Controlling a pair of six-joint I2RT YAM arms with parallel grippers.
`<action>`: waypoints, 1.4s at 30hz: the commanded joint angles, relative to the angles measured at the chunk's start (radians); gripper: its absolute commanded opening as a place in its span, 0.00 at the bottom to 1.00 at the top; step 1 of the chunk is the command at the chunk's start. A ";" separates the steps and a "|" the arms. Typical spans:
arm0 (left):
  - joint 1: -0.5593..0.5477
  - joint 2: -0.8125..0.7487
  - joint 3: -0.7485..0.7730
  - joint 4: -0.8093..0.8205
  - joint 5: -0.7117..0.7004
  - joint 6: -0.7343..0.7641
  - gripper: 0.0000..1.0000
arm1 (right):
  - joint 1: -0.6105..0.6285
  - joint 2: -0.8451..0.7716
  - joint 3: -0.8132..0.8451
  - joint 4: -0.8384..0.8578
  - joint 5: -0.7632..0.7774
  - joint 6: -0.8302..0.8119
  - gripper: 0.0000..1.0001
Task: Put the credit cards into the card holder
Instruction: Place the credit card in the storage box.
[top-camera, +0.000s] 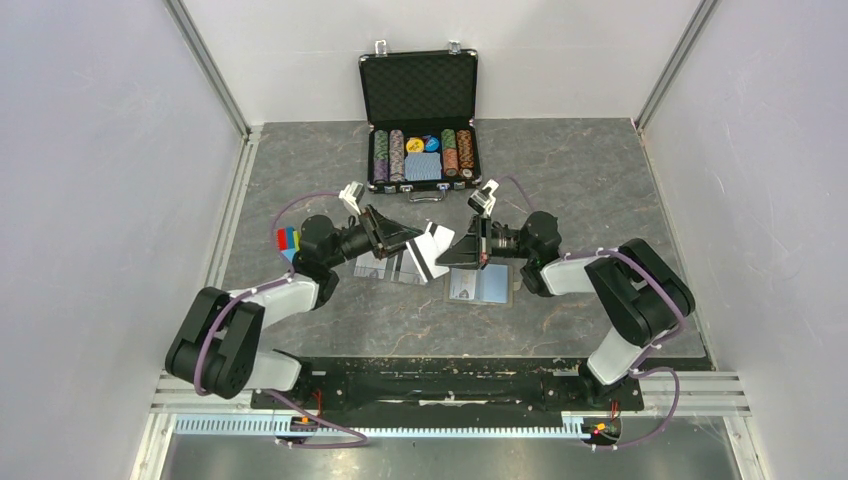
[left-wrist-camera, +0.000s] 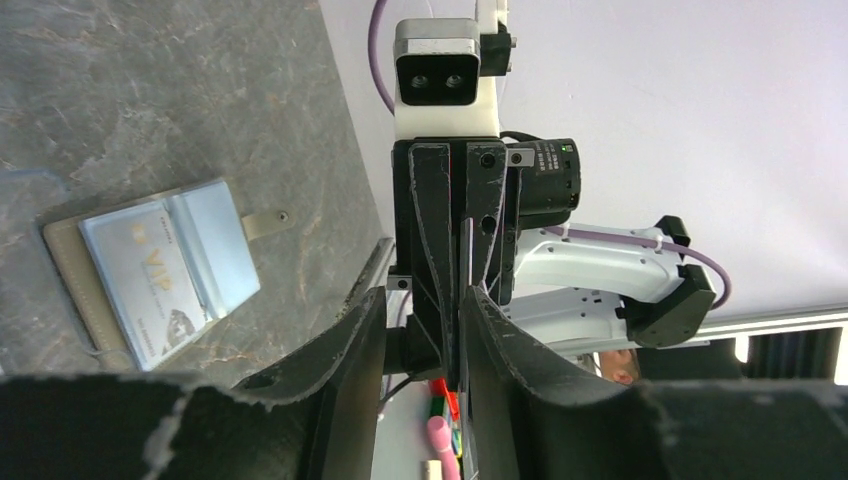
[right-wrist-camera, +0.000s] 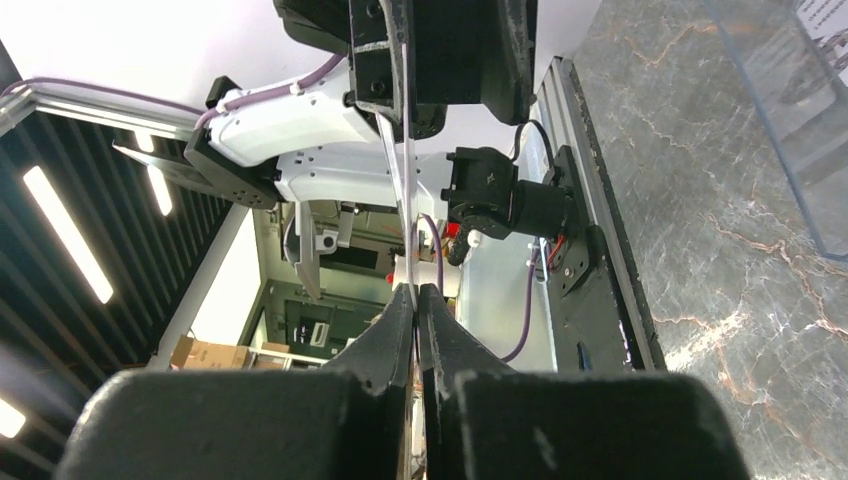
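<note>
Credit card (top-camera: 431, 246) number one is hanging in the air just above and left of the card holder (top-camera: 480, 288), edge-on between my two claws. I'm holding it clamped by one end in the right claw (right-wrist-camera: 416, 294), jaws pressing flat against it. The left claw (left-wrist-camera: 422, 300) is standing with its jaws apart, the card lying against one finger (left-wrist-camera: 510, 370) only. The second card (left-wrist-camera: 140, 285) is lying on the holder's blue lining, and the holder is resting open on the tabletop (top-camera: 600, 180). A clear sleeve (top-camera: 385, 268) is lying left of the holder, and a poker-chip case (top-camera: 420, 88) is standing open beyond it.
</note>
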 joint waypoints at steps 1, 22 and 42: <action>-0.048 0.027 0.023 0.125 0.156 -0.072 0.41 | 0.010 0.014 0.011 0.102 0.049 0.032 0.00; 0.030 -0.307 -0.012 -0.330 -0.073 0.129 0.71 | 0.009 0.000 0.004 0.079 0.040 0.006 0.00; 0.030 -0.058 0.235 -0.429 0.150 0.271 0.68 | 0.010 -0.017 -0.008 0.067 0.011 -0.004 0.00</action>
